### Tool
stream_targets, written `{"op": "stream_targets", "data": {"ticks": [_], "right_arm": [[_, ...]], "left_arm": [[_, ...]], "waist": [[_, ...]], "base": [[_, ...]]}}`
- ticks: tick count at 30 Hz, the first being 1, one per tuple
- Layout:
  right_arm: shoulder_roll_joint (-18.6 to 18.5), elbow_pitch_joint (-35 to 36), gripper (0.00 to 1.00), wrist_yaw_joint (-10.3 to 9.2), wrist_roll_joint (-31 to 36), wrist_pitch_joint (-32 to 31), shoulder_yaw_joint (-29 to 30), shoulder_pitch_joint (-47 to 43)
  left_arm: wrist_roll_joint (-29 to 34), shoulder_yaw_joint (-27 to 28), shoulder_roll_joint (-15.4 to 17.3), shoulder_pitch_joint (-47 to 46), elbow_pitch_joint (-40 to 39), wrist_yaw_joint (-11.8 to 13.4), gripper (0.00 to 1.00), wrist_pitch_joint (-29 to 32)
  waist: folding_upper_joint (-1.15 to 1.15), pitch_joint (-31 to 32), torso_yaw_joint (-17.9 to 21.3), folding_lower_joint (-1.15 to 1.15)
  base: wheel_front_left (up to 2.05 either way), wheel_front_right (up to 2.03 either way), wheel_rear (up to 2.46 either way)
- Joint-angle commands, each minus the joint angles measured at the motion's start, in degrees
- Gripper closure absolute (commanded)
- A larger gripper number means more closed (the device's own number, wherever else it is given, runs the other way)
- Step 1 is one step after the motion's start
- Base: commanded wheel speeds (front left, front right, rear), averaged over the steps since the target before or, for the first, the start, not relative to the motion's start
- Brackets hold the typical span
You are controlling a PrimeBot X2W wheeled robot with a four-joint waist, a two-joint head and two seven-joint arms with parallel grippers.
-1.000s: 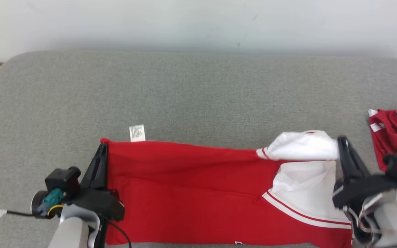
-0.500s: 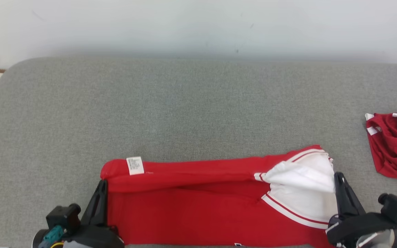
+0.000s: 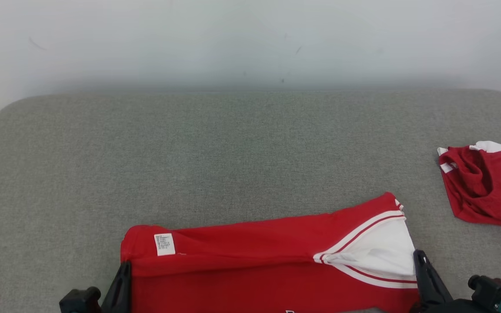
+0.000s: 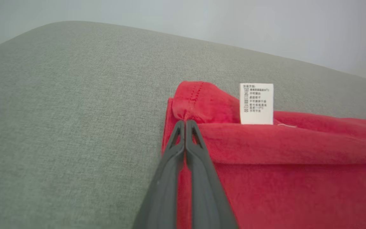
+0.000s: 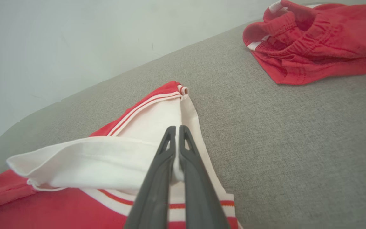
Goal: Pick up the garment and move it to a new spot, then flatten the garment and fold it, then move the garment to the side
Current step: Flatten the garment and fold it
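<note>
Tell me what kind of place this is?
Probably a home-like room: a wide grey padded surface, like a bed or sofa, against a plain pale wall, with a red-and-white garment and a second red garment lying on it.

Bright, even, soft light, faint shadows, no glare, wrist views blurred nearest the lens

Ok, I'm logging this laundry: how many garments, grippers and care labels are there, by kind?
Garments: 2, the red and white garment and the crumpled red garment.
Grippers: 2, the left gripper and the right gripper, both shut on the red and white garment.
Care labels: 1, the white label.
Total: 5.
</note>
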State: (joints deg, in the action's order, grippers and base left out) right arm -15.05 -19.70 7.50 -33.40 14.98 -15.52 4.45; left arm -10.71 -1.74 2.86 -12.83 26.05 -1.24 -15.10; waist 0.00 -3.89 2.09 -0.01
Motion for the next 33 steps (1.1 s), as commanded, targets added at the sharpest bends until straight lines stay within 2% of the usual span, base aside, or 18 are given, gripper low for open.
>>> {"op": "stream_targets", "data": {"ticks": [1, 2, 3, 11, 14, 24, 33], "right_arm": [[0.28, -0.74, 1.0, -0.01, -0.12, -0.03, 0.1, -0.6], [0.45, -0.8, 0.62, -0.01, -0.24, -0.15, -0.05, -0.49], [0.55, -0.83, 0.0, -0.01, -0.21, -0.16, -0.14, -0.43], [0.61, 2.77, 0.0, -0.01, 2.99, 0.19, 5.55, -1.1], [1.2, 2.29, 0.0, -0.01, 5.24, 0.19, 6.3, -1.06], [3.7, -6.55, 0.0, -0.01, 11.72, -2.23, 7.33, 3.53], [4.71, -16.55, 0.0, -0.01, 15.44, -1.32, 10.22, 8.53]], "left_arm": [[0.38, 0.29, 0.11, 1.16, 0.62, 0.39, 0.93, -0.05], [0.46, 0.37, 0.1, 1.6, 0.73, 0.72, 0.63, -0.05], [0.39, 0.5, 0.11, 2.05, 0.98, 1.0, 0.0, -0.05], [-0.29, 1.67, 0.09, 5.75, -2.17, 3.39, 0.0, -0.05], [-0.13, 1.44, 0.11, 6.76, -3.27, 3.32, 0.0, -0.05], [0.24, 0.2, 0.08, 5.54, -5.28, 3.56, 0.0, -0.05], [0.79, -1.44, 0.11, 4.05, -6.92, 3.19, 0.0, -0.05]], "waist": [[0.0, 0.23, 0.41, 0.01], [0.0, 0.31, 0.52, 0.01], [0.0, 0.39, 0.61, 0.01], [0.0, 1.33, -0.17, 0.01], [0.0, 1.62, -0.75, 0.01], [0.0, -0.12, -3.38, 0.01], [0.0, -3.15, -5.79, 0.01]], "base": [[0.0, 0.0, 0.0], [0.0, 0.0, 0.0], [0.0, 0.0, 0.0], [0.0, 0.0, 0.0], [0.0, 0.0, 0.0], [0.0, 0.0, 0.0], [0.0, 0.0, 0.0]]}}
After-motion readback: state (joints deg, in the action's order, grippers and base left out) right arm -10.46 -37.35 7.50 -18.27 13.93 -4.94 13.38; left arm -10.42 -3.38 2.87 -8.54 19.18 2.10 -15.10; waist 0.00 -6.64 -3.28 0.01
